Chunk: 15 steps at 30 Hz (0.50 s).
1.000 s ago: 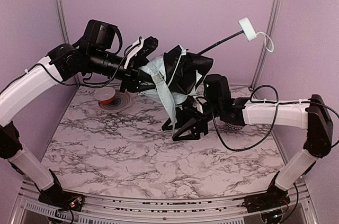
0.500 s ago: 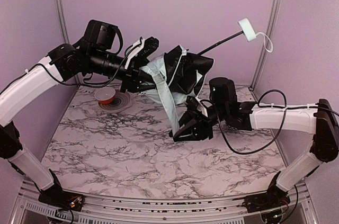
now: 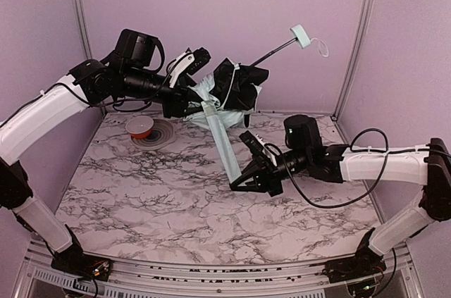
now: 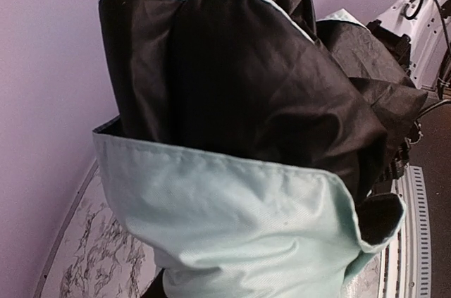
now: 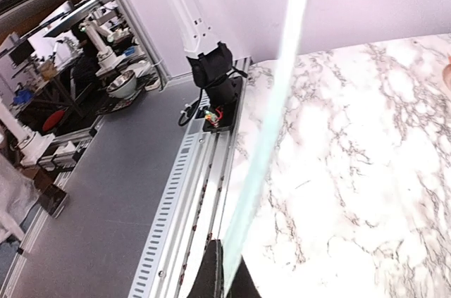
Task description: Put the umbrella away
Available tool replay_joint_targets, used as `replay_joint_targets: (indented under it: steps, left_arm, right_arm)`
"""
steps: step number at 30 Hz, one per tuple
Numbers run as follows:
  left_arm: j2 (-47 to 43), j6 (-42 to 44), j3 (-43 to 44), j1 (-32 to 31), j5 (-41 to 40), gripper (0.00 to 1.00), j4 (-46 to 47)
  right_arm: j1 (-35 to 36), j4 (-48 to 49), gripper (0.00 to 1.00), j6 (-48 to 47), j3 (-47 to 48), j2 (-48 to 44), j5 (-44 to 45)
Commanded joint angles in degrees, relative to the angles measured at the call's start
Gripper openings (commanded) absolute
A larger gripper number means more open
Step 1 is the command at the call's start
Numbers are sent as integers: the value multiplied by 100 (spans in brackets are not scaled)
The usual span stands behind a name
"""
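I think the right jaws should pull the long green flap (image 3: 224, 144) softly and wind it round the bundle. A hard tug could tear the thin cloth or make it slip out. The left jaws should hold very steady, so the folds end up flat and tight.

The right jaws are squeezed all the way together. They pinch the bottom end of the flap, well above the table (image 3: 141, 192).

The left jaws are partly closed around the bunched-up cloth of the umbrella (image 3: 236, 83). They hold it up in the air over the middle of the table. The cloth hides their tips, so I cannot see just where they press.

The flap runs down on a slant from the bundle to the right jaws. The thin black shaft (image 3: 271, 51) pokes up to the right, with the little pale handle (image 3: 301, 35) at its end. The umbrella is not wrapped yet, and its black inside shows.
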Motion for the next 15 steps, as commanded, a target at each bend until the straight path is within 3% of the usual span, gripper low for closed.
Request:
replay_joint_targets:
  steps: [1,9,15]
  left_arm:
    - [113,-695,-10,299,-452,0,823]
    - [81,-957,-103,367,-379,0,1156]
    - [-275,-1148,-444,336,1634,0,1518]
  right_arm:
    - [32,-173,0,390,-497,-693,1033]
    - [21,-196,0,574,-1294,-1328,2434]
    - [-1099,413,0,90,-1371,-1272,2620]
